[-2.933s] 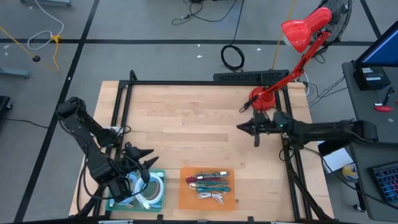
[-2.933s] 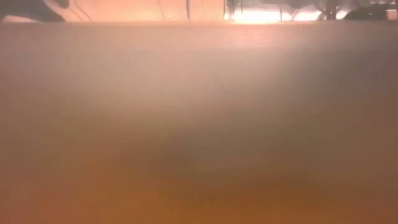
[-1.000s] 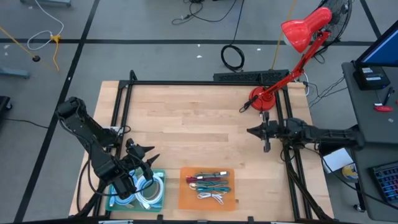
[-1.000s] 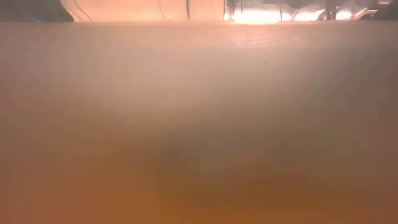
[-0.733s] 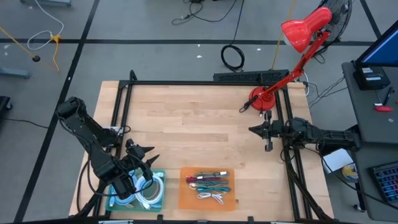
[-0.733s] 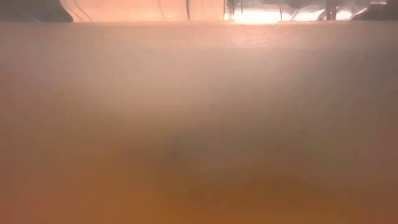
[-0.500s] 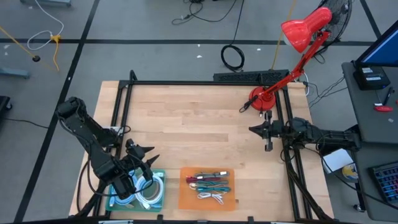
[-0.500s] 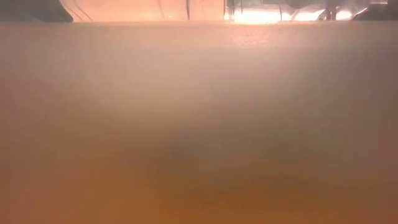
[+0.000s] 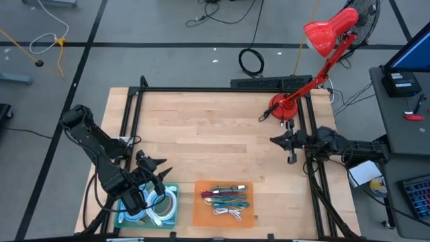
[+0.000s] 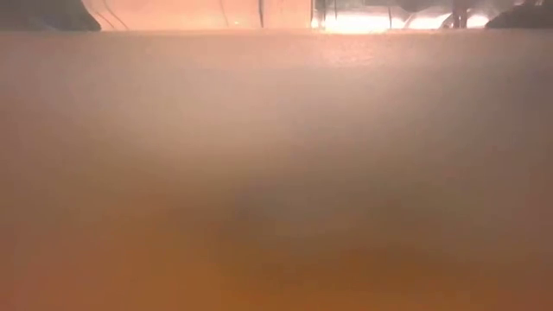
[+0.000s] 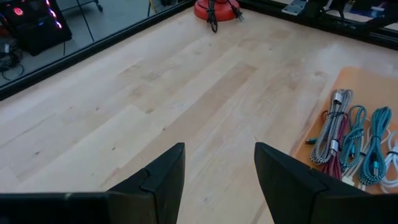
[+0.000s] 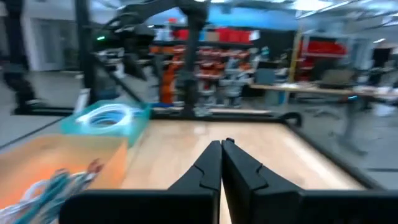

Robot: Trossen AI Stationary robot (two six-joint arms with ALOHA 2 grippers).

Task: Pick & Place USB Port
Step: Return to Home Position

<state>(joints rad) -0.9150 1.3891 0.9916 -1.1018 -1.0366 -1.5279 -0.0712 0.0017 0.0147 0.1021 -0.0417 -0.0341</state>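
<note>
We judge the sorting done, so we only fold the 2 arms home: the left gripper (image 9: pixel 160 172), fingers apart and empty, hangs over the green bin (image 9: pixel 173 189) and its white cable (image 9: pixel 158 214), and should rise straight before swinging (no snagged loops). The USB cables (image 9: pixel 225 200) lie in the orange bin (image 9: pixel 199 215) just beside it, toward the right arm. The right gripper (image 9: pixel 274 140), fingers pressed together on nothing, sits near the red lamp base (image 9: pixel 281 107), with bare table (image 9: pixel 215 134) open ahead of it.
</note>
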